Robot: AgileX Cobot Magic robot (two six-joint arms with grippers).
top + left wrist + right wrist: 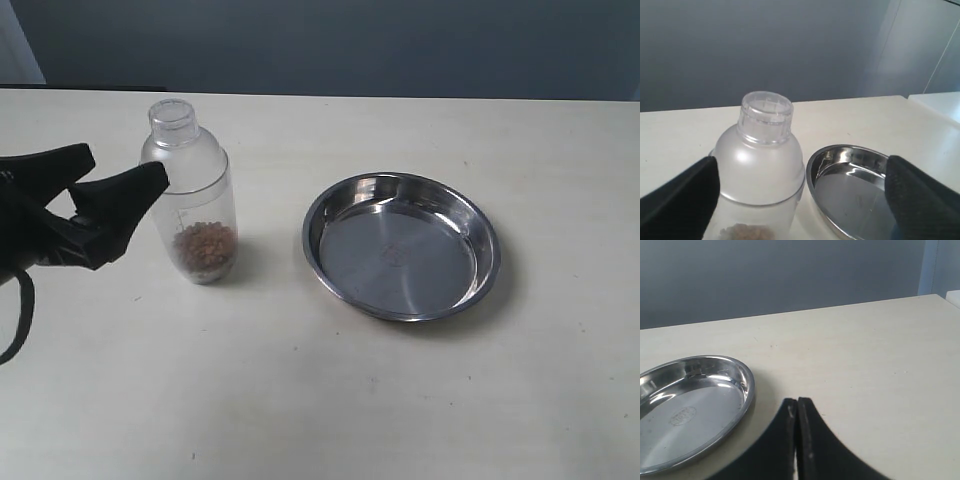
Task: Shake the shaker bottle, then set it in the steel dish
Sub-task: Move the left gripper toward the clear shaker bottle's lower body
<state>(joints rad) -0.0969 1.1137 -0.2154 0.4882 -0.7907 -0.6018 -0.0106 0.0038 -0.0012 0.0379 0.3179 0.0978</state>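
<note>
A pale bench runs back to a dark grey wall. The shaker bottle stands upright on it, with brown granules at its bottom. It is near the steel dish but outside it. The left pincer is spread wide, with the bottle between its fingers, unclamped. The right pincer is pressed together, empty, near the dish.

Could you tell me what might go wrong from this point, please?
1. The upright shaker bottle stands off-centre ahead of the open left pincer, right by one jaw, so closing may shove or tip it.
2. Whether its cap is tight cannot be told; shaking could spill the brown granules.
3. Set on the sloped side of the steel dish, the tall bottle might topple.
</note>
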